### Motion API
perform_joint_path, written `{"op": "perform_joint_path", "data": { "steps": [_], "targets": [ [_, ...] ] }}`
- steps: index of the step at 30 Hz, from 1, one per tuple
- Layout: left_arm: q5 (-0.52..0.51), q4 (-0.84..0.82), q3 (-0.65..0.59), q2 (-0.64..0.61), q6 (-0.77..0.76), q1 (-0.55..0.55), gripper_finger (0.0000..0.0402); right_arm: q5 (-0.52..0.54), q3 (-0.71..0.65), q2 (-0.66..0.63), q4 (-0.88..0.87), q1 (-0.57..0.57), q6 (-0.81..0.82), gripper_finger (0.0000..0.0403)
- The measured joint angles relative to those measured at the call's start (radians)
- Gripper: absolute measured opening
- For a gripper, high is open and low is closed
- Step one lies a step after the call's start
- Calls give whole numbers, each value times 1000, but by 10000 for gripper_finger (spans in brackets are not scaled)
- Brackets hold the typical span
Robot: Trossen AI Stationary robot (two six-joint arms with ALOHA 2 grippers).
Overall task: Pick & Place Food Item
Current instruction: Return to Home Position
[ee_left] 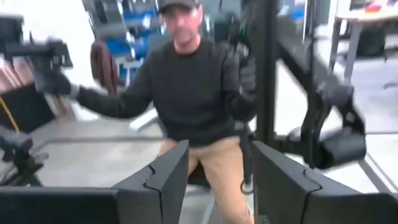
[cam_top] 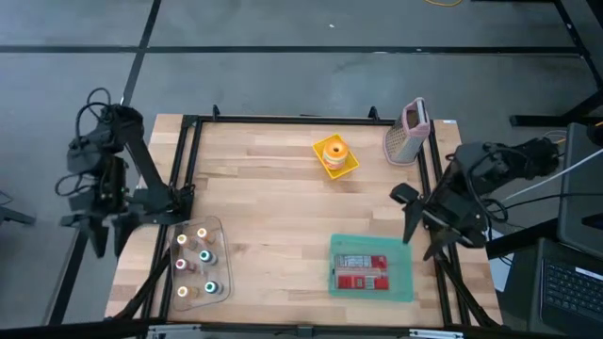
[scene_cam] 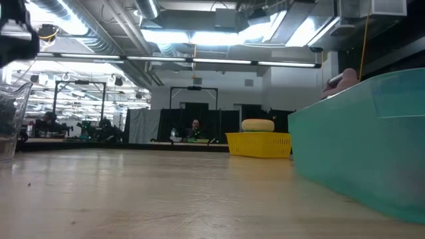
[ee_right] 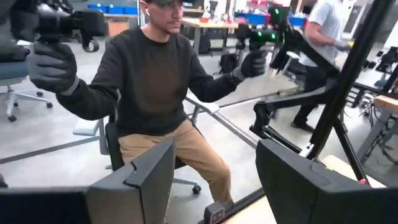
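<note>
A round orange-and-yellow food item (cam_top: 334,151) sits in a small yellow basket (cam_top: 347,168) at the far middle of the table; the low view shows it as a bun (scene_cam: 257,125) above the basket's wall (scene_cam: 259,145). A red packet (cam_top: 362,272) lies flat in a teal tray (cam_top: 403,282) near the front right. My left gripper (cam_top: 105,243) hangs open beyond the table's left edge, level, with nothing between its fingers (ee_left: 163,180). My right gripper (cam_top: 424,235) stands open over the table's right edge, beside the teal tray, holding nothing (ee_right: 214,163).
A clear tray (cam_top: 219,231) with several coloured cups sits at the front left. A metal grater (cam_top: 407,134) stands at the far right corner. A black frame (cam_top: 283,120) rims the table. A seated person (ee_right: 155,81) holding hand controls faces both wrist cameras beyond the near edge.
</note>
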Motion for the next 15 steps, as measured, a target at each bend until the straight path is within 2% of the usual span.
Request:
{"op": "perform_joint_path", "data": {
  "steps": [3,8,12,15],
  "targets": [
    [-18,67,-126,-114,-11,0,169,-25,-213,-121,153,-34,42,221],
    [-38,146,-309,-212,-51,0,169,24,-583,-293,461,-75,152,221],
    [-25,210,-418,-220,36,0,168,-2,-777,-367,632,-93,174,221],
    [77,235,-472,-220,143,1,169,-26,-857,-375,728,-100,183,221]
  ]
}}
